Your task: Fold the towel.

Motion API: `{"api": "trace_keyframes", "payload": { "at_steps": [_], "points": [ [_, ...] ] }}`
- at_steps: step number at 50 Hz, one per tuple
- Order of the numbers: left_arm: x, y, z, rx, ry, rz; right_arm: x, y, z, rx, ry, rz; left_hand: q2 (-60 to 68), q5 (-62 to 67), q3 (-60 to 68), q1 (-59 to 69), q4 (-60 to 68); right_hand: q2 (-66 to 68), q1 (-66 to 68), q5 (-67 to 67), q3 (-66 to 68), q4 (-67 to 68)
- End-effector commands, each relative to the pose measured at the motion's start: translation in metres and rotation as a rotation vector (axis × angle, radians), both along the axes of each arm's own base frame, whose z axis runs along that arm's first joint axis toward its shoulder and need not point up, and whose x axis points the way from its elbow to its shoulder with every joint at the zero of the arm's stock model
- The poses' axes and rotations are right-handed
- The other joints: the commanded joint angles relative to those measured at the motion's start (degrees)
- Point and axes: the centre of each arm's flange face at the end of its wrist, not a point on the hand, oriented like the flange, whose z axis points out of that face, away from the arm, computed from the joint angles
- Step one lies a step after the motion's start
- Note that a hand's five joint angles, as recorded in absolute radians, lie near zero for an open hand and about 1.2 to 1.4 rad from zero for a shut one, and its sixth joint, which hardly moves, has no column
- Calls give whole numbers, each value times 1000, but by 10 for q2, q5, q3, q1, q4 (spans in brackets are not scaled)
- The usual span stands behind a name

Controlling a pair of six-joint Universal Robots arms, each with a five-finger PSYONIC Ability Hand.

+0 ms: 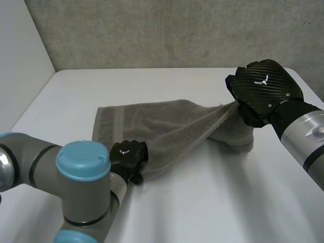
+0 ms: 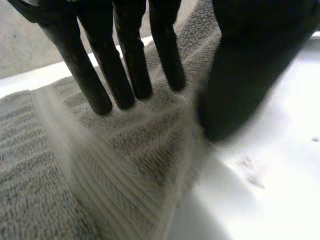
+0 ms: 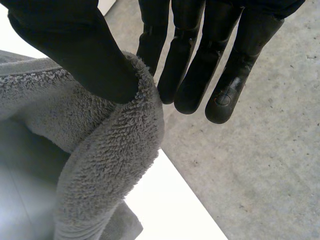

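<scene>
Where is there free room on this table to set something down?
Bare table lies in front of the towel, between the left arm and right arm. A free strip runs between towel and grey wall. Crowded: the towel's ends, where left hand and right hand hold it.

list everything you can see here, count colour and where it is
towel: one, grey, on the table, its right end lifted off the surface
table: one, white, under the towel
wall: one, grey concrete, behind the table's far edge
left arm: one, grey with a light-blue cap, at the near left
right arm: one, grey, at the right
left hand: one, black, pinching the towel's near edge
right hand: one, black, pinching the towel's raised end between thumb and fingers
</scene>
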Motion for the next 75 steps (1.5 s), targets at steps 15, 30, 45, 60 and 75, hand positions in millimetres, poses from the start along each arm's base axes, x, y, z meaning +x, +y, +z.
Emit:
{"api": "trace_keyframes", "payload": {
  "at_steps": [15, 30, 45, 60, 75],
  "points": [
    [50, -21, 75, -197, -87, 74, -4, -6, -34, 95, 244, 21, 362, 379, 377, 355, 376, 123, 248, 132, 123, 116],
    [66, -55, 77, -177, -528, -70, 13, -38, -75, 211, 511, 115, 362, 379, 377, 355, 376, 123, 248, 132, 123, 116],
    [11, -169, 276, -1109, -117, 217, 47, -150, 98, -603, -164, -194, 362, 379, 377, 355, 376, 123, 248, 132, 123, 116],
    [22, -149, 166, -878, -237, 140, 46, -102, 10, -293, 10, -91, 362, 379, 377, 355, 376, 123, 248, 132, 123, 116],
    [54, -73, -12, -349, -500, -53, 26, -65, -150, 366, 329, -34, 362, 379, 377, 355, 376, 123, 248, 132, 123, 116]
  ]
}}
